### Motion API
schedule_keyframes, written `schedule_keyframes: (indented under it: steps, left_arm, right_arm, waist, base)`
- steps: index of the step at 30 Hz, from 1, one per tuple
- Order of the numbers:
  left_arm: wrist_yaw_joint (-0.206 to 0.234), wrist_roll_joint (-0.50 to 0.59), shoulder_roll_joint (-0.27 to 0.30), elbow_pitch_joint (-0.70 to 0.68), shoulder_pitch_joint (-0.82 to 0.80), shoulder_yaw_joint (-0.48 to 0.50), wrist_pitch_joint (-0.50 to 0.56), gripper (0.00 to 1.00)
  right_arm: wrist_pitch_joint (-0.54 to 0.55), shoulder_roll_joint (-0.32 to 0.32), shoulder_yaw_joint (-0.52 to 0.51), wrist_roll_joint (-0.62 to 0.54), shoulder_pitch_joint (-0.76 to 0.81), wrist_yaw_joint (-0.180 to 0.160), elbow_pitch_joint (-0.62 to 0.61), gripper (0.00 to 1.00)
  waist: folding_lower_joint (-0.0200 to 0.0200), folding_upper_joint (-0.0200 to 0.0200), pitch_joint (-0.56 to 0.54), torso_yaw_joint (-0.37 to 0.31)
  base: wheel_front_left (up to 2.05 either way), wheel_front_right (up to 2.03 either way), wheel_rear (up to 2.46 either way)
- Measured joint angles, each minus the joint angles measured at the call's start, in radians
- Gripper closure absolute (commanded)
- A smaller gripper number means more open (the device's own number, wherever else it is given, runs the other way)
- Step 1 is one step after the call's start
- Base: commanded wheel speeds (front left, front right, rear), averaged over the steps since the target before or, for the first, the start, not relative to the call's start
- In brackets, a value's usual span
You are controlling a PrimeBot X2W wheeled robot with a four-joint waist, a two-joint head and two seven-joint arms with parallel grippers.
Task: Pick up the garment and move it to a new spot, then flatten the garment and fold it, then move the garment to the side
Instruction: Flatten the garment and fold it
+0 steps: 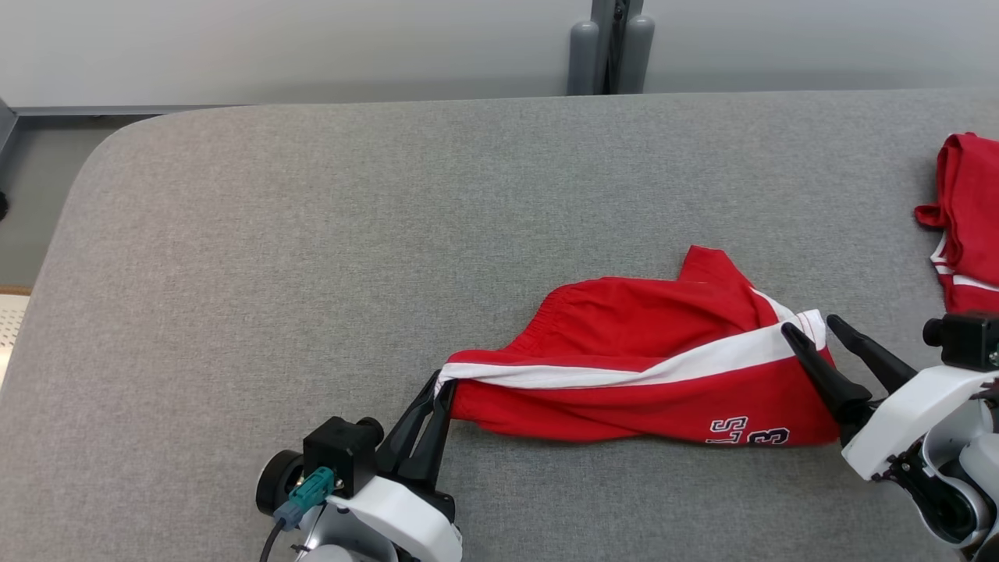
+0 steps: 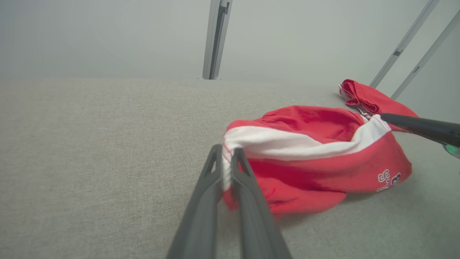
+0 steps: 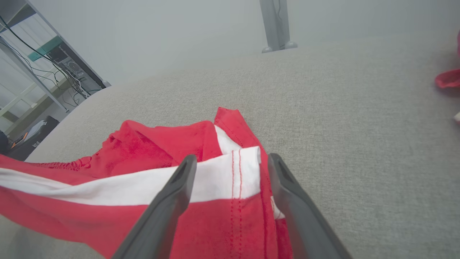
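Across a wide, bare table (image 1: 312, 234), the garment (image 1: 640, 343) is clamped at its left edge by the left gripper (image 1: 441, 384); the right gripper (image 1: 808, 322) is spread over its right edge.

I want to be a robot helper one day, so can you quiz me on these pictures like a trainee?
1. True or false: the right jaws are squeezed shut on the red shorts.
2. What do the left jaws pinch? A) the shorts' white-striped end B) their printed number C) the table's edge
3. How many red garments lie on the grey table?
Key: 1 false, they stand open around the hem. 2 A. 3 two, the shorts and another garment.
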Motion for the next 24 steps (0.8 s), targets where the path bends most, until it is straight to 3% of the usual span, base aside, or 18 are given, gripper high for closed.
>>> schedule_keyframes:
  steps: [2, 3, 5, 6, 8, 11, 20, 24]
  left_arm:
    - [-0.003, 0.0, -0.001, 0.002, -0.001, -0.004, 0.0, 1.0]
    - [-0.003, 0.0, -0.002, 0.003, -0.001, -0.006, 0.0, 1.0]
    - [-0.004, -0.002, -0.002, 0.004, -0.002, -0.008, 0.0, 1.0]
    - [-0.004, -0.003, -0.002, 0.005, -0.003, -0.009, -0.001, 1.0]
    - [-0.004, -0.004, -0.003, 0.005, -0.005, -0.009, -0.001, 1.0]
    - [-0.004, -0.004, -0.005, 0.006, -0.007, -0.01, -0.004, 1.0]
    - [-0.006, -0.022, 0.004, -0.017, -0.014, 0.001, -0.017, 1.0]
    - [-0.028, -0.063, 0.017, -0.081, -0.031, 0.03, 0.0, 1.0]
  right_arm:
    - [0.02, 0.001, -0.001, -0.01, -0.012, 0.0, 0.015, 0.0]
    - [0.027, 0.001, -0.002, -0.01, -0.016, 0.0, 0.02, 0.05]
    - [0.048, 0.002, -0.002, -0.01, -0.021, 0.0, 0.036, 0.29]
    - [0.053, 0.002, -0.003, -0.01, -0.022, 0.0, 0.041, 0.33]
    - [0.07, 0.002, -0.001, -0.01, -0.023, 0.0, 0.044, 0.51]
    - [0.075, 0.001, -0.001, -0.01, -0.023, 0.0, 0.036, 1.0]
    - [0.007, -0.035, -0.064, -0.059, -0.01, 0.0, -0.018, 1.0]
    - [-0.016, -0.057, -0.115, -0.083, -0.014, 0.0, -0.077, 1.0]
  waist:
    - [0.0, 0.0, 0.002, 0.007]
    - [0.0, 0.0, 0.002, 0.011]
    - [0.0, 0.0, 0.003, 0.018]
    - [0.0, 0.0, 0.004, 0.021]
    - [0.0, 0.0, 0.006, 0.025]
    - [0.0, 0.0, 0.011, 0.029]
    - [0.0, 0.0, -0.027, 0.011]
    - [0.0, 0.0, -0.059, -0.007]
  base:
    - [0.0, 0.0, 0.0]
    - [0.0, 0.0, 0.0]
    - [0.0, 0.0, 0.0]
    - [0.0, 0.0, 0.0]
    - [0.0, 0.0, 0.0]
    - [0.0, 0.0, 0.0]
    - [0.0, 0.0, 0.0]
    - [0.0, 0.0, 0.0]
